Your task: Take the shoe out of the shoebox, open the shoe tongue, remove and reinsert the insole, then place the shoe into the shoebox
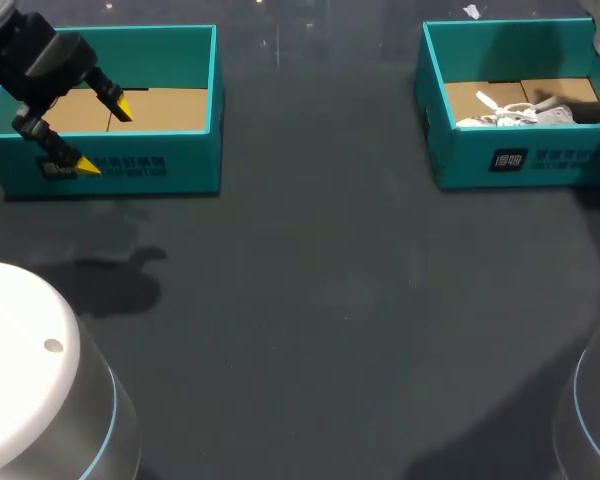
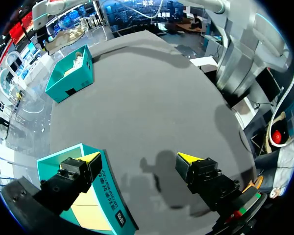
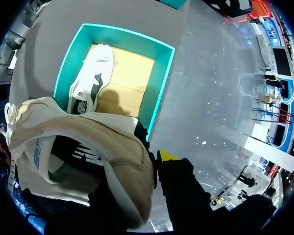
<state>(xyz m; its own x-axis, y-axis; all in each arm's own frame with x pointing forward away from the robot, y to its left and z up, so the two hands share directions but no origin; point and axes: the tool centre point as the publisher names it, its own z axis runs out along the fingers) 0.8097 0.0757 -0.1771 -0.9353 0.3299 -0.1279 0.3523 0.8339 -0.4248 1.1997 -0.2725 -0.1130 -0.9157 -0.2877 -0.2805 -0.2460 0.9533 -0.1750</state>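
Tabletop (image 1: 310, 300), dark grey, carrying two open teal boxes along its far edge as I see it from the head camera. My left fingers (image 1: 120, 106) stand wide apart and hold nothing. They straddle the front wall of the left box (image 1: 160, 172): one yellow tip is over its brown cardboard floor, the other is outside, over the tabletop just in front of the wall. The right box (image 1: 460, 160) holds a white shoe (image 1: 510, 115), lying along one long wall with its laces loose. My right fingers (image 3: 167, 156) are clamped on a beige shoe (image 3: 88, 142) at the rim of its opening; one yellow tip presses the outside of the collar, and the other finger is hidden behind the shoe. From the right wrist camera the beige shoe hangs in the air above the right box, with its dark opening turned toward the camera. I cannot tell whether the insole is in place. In the head view the beige shoe is mostly out of frame, with only a part showing at the top right edge
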